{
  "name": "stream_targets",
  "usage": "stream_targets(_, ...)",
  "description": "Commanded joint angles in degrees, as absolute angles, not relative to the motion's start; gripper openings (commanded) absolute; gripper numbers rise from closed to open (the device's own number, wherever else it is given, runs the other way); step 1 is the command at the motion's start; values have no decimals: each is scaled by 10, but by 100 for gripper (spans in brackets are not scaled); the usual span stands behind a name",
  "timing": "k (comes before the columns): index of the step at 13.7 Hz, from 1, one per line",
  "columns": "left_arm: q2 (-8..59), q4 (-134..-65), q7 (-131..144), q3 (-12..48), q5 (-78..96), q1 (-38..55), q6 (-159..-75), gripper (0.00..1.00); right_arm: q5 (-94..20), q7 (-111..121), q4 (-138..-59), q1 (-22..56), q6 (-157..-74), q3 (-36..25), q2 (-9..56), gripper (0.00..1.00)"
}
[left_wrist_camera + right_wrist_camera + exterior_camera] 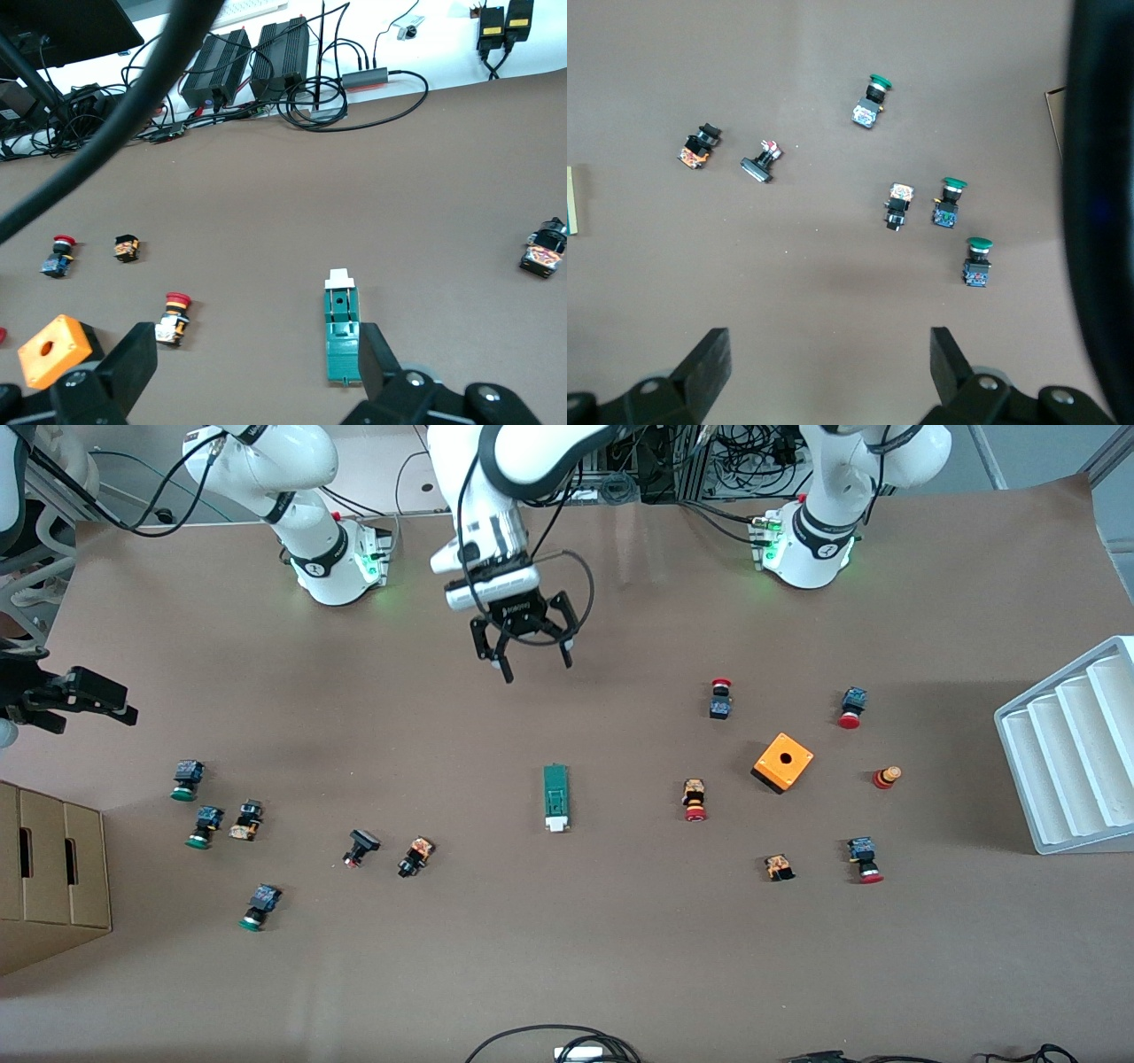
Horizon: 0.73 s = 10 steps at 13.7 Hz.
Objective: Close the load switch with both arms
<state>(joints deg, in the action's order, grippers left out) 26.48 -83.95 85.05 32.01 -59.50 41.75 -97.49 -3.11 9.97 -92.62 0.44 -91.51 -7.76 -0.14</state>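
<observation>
The load switch [556, 799], a slim green bar with a white block at the end nearer the front camera, lies flat at mid-table. My left gripper [537, 669] hangs open and empty over bare table, toward the robots' bases from the switch. In the left wrist view the switch [341, 341] lies just past one finger [376, 359] of the open left gripper [252, 354]. My right gripper [106, 700] is at the right arm's end of the table. In its wrist view the right gripper [828, 354] is open and empty, high over the table; several push buttons and the switch's edge [571, 199] show.
An orange box [783, 762] and several red-capped push buttons [695, 800] lie toward the left arm's end, beside a white tray [1072, 753]. Green-capped buttons [205, 826] and a cardboard box [49, 877] are toward the right arm's end. Cables [554, 1041] lie at the front edge.
</observation>
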Motion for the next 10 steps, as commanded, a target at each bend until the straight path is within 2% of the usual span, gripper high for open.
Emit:
stream_targets(1, 197, -855, 790, 310, -536, 391, -983, 100, -23, 107, -907, 4, -916, -79, 3, 100)
stream_targets(10, 57, -854, 565, 313, -354, 239, -998, 100, -25, 105, -906, 2, -931, -82, 16, 100)
